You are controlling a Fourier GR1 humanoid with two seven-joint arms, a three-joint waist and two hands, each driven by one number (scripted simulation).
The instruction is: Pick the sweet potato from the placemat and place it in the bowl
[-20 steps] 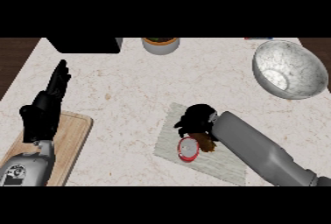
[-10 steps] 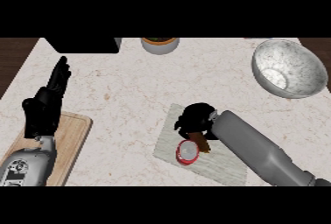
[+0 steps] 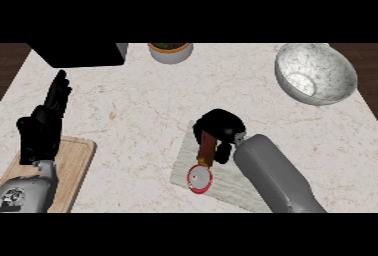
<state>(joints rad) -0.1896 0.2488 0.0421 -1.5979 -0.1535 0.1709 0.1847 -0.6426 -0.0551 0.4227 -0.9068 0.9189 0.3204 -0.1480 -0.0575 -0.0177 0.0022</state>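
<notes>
A brown-red sweet potato [image 3: 206,151] next to a red-rimmed can with a pale round top lies on the white placemat [image 3: 230,188] at the counter's middle. My right hand [image 3: 220,125] sits over its far end, black fingers curled round it and hiding that end. The speckled grey bowl [image 3: 316,74] stands at the far right with nothing in it, well away from the hand. My left hand [image 3: 40,127] rests open at the left edge, fingers pointing up.
A wooden cutting board [image 3: 76,167] lies at the near left under my left forearm. A black box [image 3: 81,54] stands at the far left. Beside it is a small pot [image 3: 170,51].
The can has shifted a little toward the lower left while my right hand stays curled on the sweet potato's far end. The left hand has not moved.
</notes>
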